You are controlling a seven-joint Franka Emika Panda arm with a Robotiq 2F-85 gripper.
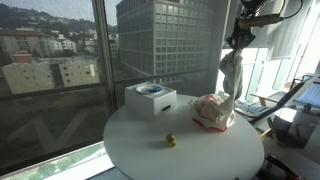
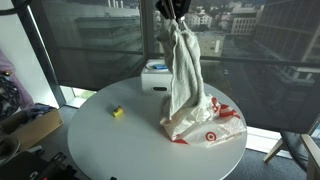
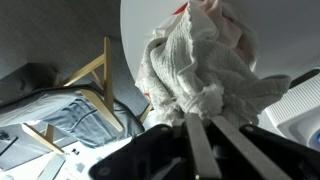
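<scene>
The arm (image 1: pixel 252 14) reaches in from above, its wrist pointing straight down. The hand (image 2: pixel 172 10) hangs vertically, held high in both exterior views. In the wrist view its two fingers (image 3: pixel 205 150) run parallel and are pressed almost together, pinching the top of a white towel (image 2: pixel 185 80).

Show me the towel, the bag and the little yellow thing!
towel (image 2: pixel 183 70), in an exterior view, middle of the hanging cloth.
bag (image 2: pixel 225 125), in an exterior view, its crumpled side.
yellow thing (image 2: pixel 117 112), in an exterior view, its middle.
</scene>
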